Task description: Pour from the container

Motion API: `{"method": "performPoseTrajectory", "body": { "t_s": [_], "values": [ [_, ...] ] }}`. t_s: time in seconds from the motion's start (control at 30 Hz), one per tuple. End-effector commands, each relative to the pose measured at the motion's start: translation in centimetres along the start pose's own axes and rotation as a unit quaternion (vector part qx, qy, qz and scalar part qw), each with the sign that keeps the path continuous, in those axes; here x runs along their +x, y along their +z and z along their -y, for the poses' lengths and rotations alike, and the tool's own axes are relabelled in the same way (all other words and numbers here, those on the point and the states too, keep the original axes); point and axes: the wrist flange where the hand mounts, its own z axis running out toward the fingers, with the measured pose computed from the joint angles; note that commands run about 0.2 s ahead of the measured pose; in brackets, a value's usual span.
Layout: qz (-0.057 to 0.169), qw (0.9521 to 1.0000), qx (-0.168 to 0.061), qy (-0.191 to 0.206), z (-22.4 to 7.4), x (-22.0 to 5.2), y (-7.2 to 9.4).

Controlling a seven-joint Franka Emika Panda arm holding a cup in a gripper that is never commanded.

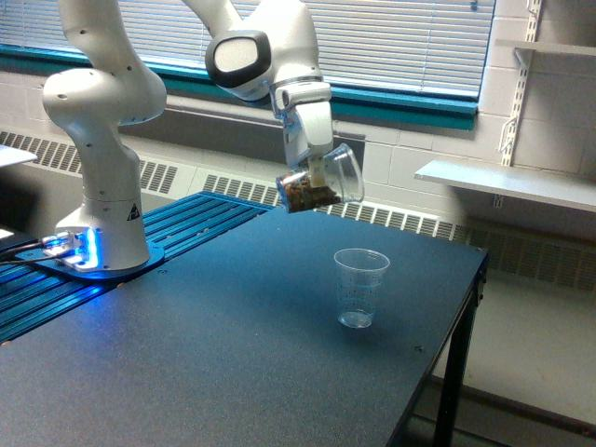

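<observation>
The container (321, 182) is a clear jar with dark brown bits lying in its lower end. It hangs tilted in the air, mouth toward the exterior view's right, and my gripper (312, 166) is shut on it from above. A thin clear plastic cup (359, 288) stands upright on the dark table (214, 354), below the container and toward the exterior view's right. The cup looks empty apart from faint marks on its wall. My fingers are largely hidden behind the jar.
The arm's white base (102, 200) stands on a blue ribbed mat (140, 251) at the exterior view's left. The table's edge (466, 307) runs close to the cup on the exterior view's right. A wall shelf (507, 182) sits beyond it.
</observation>
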Motion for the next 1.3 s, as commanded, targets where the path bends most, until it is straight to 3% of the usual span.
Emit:
{"method": "performPoseTrajectory", "body": {
  "t_s": [0.03, 0.5, 1.3],
  "values": [
    [0.014, 0.9997, -0.018, 0.007, -0.8, -0.6, 0.7],
    [0.035, 0.998, -0.052, -0.011, -0.1, -1.6, 1.7],
    [0.049, 0.9926, -0.106, -0.033, 2.4, -0.2, 2.9]
  ]
}}
